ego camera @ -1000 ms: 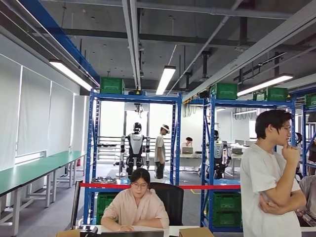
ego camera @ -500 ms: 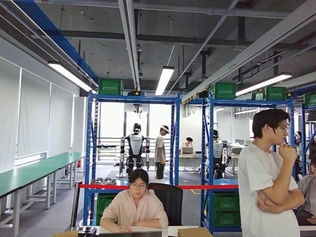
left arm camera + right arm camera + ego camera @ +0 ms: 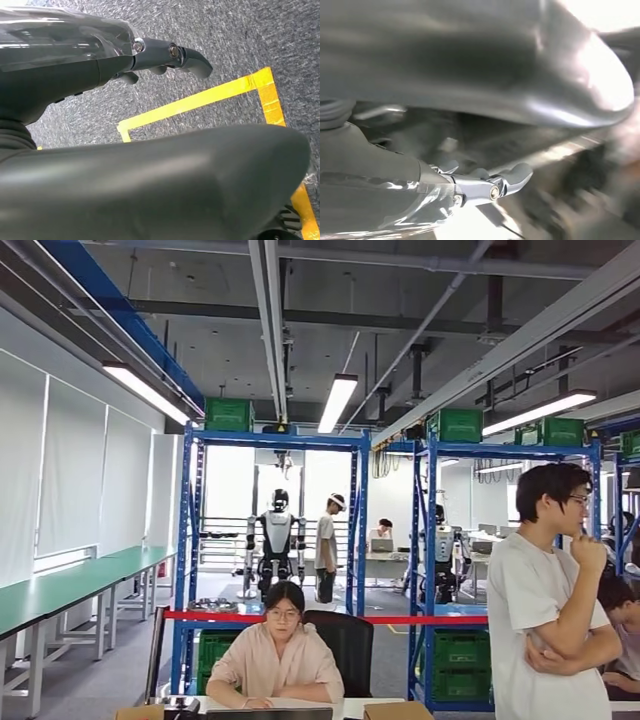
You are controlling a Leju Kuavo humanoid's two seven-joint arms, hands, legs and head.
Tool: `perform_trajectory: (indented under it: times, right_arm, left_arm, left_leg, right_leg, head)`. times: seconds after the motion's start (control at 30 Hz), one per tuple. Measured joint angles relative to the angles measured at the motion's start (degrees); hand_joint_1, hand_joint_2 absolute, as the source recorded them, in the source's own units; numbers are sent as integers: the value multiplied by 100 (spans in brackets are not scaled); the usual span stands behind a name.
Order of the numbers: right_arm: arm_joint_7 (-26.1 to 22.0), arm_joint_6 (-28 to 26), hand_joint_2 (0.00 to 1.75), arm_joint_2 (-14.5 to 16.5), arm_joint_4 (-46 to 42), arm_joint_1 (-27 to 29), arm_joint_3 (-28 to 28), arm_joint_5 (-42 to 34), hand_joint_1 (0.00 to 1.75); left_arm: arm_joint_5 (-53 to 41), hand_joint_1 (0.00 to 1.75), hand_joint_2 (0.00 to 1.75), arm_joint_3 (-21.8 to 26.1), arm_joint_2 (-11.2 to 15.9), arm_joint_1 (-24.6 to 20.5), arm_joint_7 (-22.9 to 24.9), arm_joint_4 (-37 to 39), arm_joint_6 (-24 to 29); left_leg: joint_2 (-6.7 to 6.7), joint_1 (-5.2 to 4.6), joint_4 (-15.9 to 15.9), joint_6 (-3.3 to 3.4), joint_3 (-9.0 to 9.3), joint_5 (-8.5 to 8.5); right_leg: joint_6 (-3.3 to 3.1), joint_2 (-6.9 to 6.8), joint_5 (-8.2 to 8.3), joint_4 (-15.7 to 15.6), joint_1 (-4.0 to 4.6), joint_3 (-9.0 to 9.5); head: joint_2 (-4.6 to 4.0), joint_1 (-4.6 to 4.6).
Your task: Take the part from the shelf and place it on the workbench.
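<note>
Meanwhile, head view swings slightly since half-second ago; left hand (image 3: 166,55) and right hand (image 3: 486,187) hang spread, empty; blue shelf (image 3: 275,540) well ahead, approach pending.

Glossy dark-grey left hand (image 3: 162,150), broad smooth thumb, slim screw-jointed dark fingers (image 3: 170,52); right hand (image 3: 478,145) glares silver.

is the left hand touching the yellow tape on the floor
Apart. The left wrist view shows the left hand hanging with nothing in it, its fingers well above the yellow tape on the grey floor.
</note>
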Motion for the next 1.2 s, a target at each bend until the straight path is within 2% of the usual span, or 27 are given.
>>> perform_trajectory:
  times: [0.07, 0.1, 0.17, 0.2, 0.23, 0.27, 0.33, 0.4, 0.47, 0.53, 0.57, 0.6, 0.67, 0.7, 0.73, 0.77, 0.8, 0.87, 0.9, 0.93, 1.03, 1.07, 1.1, 1.17, 1.2]
  right_arm:
    - [-423, -27, 0, -134, -336, 195, -241, -899, 0]
    - [-582, -87, 0, -177, -610, 388, -400, -1373, 0]
    - [-737, -245, 0, -219, -1363, 956, -730, -2155, 0]
    - [-755, -315, 0, -222, -1829, 1313, -871, -2420, 0]
    - [-781, -374, 0, -223, -2329, 1691, -991, -2636, 0]
    - [-804, -408, 0, -218, -2869, 2068, -1094, -2826, 0]
    - [-808, -413, 0, -201, -3877, 2692, -1246, -3100, 0]
    - [-819, -374, 0, -178, -4738, 3168, -1319, -3234, 0]
    - [-885, -329, 0, -143, -5443, 3597, -1336, -3270, 0]
    - [-1006, -288, 0, -96, -5997, 3953, -1328, -3251, 0]
    - [-1078, -268, 0, -68, -6219, 4100, -1317, -3227, 0]
    - [-1163, -246, 0, -44, -6429, 4245, -1301, -3195, 0]
    - [-1337, -193, 0, -10, -6795, 4555, -1255, -3137, 0]
    - [-1419, -163, 0, -2, -6960, 4714, -1230, -3119, 0]
    - [-1488, -131, 0, 7, -7108, 4864, -1204, -3109, 0]
    - [-1544, -100, 0, 16, -7242, 5001, -1179, -3107, 0]
    - [-1586, -79, 0, 22, -7367, 5123, -1155, -3107, 0]
    - [-1631, -55, 0, 31, -7589, 5331, -1118, -3108, 0]
    - [-1641, -44, 0, 34, -7681, 5420, -1107, -3105, 0]
    - [-1646, -28, 0, 40, -7756, 5507, -1100, -3101, 0]
    - [-1649, 51, 0, 69, -7899, 5795, -1096, -3093, 0]
    - [-1649, 89, 0, 78, -7928, 5896, -1106, -3095, 0]
    - [-1649, 125, 0, 89, -7946, 5995, -1121, -3096, 0]
    - [-1649, 218, 0, 119, -7961, 6195, -1171, -3102, 0]
    - [-1649, 253, 0, 137, -7963, 6297, -1201, -3113, 0]
  left_arm:
    - [20, 0, 0, 0, 1, 0, -47, 0, -25]
    - [29, 0, 0, 0, 1, -3, -69, 0, -40]
    - [63, 0, 0, 1, 1, -1, -93, 0, -64]
    - [86, 0, 0, 2, 1, 4, -98, 0, -67]
    - [107, 0, 0, 3, 1, 10, -101, 0, -68]
    - [121, 0, 0, 5, 1, 16, -102, 0, -65]
    - [133, 0, 0, 8, 0, 23, -88, 0, -57]
    - [140, 0, 0, 10, -2, 30, -57, 0, -49]
    - [163, 0, 0, 21, -4, 50, -32, 0, -34]
    - [194, 0, 0, 42, -3, 70, -20, 0, -15]
    - [214, 0, 0, 53, -3, 76, -18, 0, -7]
    - [234, 0, 0, 68, -3, 78, -19, 0, 0]
    - [283, 0, 0, 101, -1, 84, -20, 0, 14]
    - [301, 0, 0, 120, 1, 88, -20, 0, 24]
    - [315, 0, 0, 135, 3, 94, -20, 0, 32]
    - [323, 0, 0, 149, 5, 100, -20, 0, 39]
    - [331, 0, 0, 166, 7, 103, -20, 0, 44]
    - [356, 0, 0, 198, 11, 96, -19, 0, 48]
    - [369, 0, 0, 213, 12, 94, -19, 0, 49]
    - [379, 0, 0, 228, 12, 96, -18, 0, 50]
    - [390, 0, 0, 288, 10, 123, -31, 0, 50]
    - [393, 0, 0, 309, 9, 127, -40, 0, 52]
    - [397, 0, 0, 330, 8, 128, -48, 0, 56]
    - [408, 0, 0, 372, 7, 135, -48, 0, 62]
    - [414, 0, 0, 389, 7, 143, -45, 0, 64]
  left_leg:
    - [-1, 19, -21, 62, 14, 18]
    - [-2, 29, -29, 86, 24, 22]
    - [-7, 32, -32, 113, 39, 14]
    - [-12, 31, -31, 121, 43, 9]
    - [-18, 30, -30, 124, 46, 4]
    - [-23, 28, -29, 124, 48, -2]
    - [-28, 20, -29, 118, 55, -10]
    - [-27, 1, -27, 95, 53, -13]
    - [-25, -6, -42, 45, 53, -5]
    - [-21, -6, -46, -16, 56, -40]
    - [-17, -10, 30, -36, 33, -142]
    - [-13, -13, 217, -49, -25, -322]
    - [-7, -15, 890, -67, -229, -787]
    - [-7, -15, 1214, -77, -309, -953]
    - [-6, -15, 1385, -88, -318, -1022]
    - [-5, -12, 1341, -95, -224, -987]
    - [-5, -6, 1073, -101, -23, -868]
    - [-10, 5, 281, -101, 480, -613]
    - [-17, 4, 1, -82, 639, -536]
    - [-23, -6, -139, -53, 710, -503]
    - [-12, -36, -150, 72, 662, -409]
    - [3, -32, -154, 119, 630, -361]
    - [19, -23, -159, 160, 584, -310]
    - [39, -27, -159, 211, 478, -223]
    - [45, -35, -157, 218, 421, -182]
  right_leg:
    - [60, 0, -142, 172, -14, -56]
    - [94, 1, -293, 415, -24, -151]
    - [143, -1, -635, 1137, -50, -461]
    - [155, -1, -729, 1424, -60, -596]
    - [158, -1, -727, 1535, -65, -654]
    - [151, -1, -624, 1420, -66, -608]
    - [110, -1, -261, 703, -60, -277]
    - [60, 3, -44, 109, -35, 7]
    - [25, 11, -26, -18, -10, 67]
    - [-38, -1, 17, -71, -31, 68]
    - [-75, -12, 45, -104, -44, 67]
    - [-110, -27, 74, -134, -57, 63]
    - [-139, -52, 109, -140, -53, 30]
    - [-143, -63, 126, -136, -50, 6]
    - [-140, -70, 146, -127, -48, -22]
    - [-133, -73, 165, -114, -50, -54]
    - [-119, -71, 183, -95, -54, -87]
    - [-73, -60, 216, -30, -49, -159]
    - [-42, -52, 237, 0, -41, -188]
    - [-7, -45, 262, 18, -37, -209]
    - [96, -19, 323, 6, -62, -233]
    - [129, -11, 226, 71, -72, -260]
    - [159, -5, 28, 248, -79, -316]
    - [201, -6, -536, 902, -90, -478]
    - [211, -6, -754, 1267, -94, -544]
  head:
    - [-1, -1]
    - [-1, -2]
    - [-1, -2]
    - [-1, -2]
    - [-1, -2]
    - [-1, -2]
    - [-1, -2]
    - [-1, -2]
    - [0, -1]
    - [-1, -2]
    - [-1, -2]
    - [-1, -1]
    - [-1, -1]
    - [-1, -1]
    - [-1, -1]
    - [-1, -1]
    - [-1, -1]
    - [-1, -2]
    - [-1, -2]
    - [-1, -2]
    - [-1, -3]
    - [-1, -3]
    - [-1, -3]
    - [-1, -3]
    - [-1, -3]
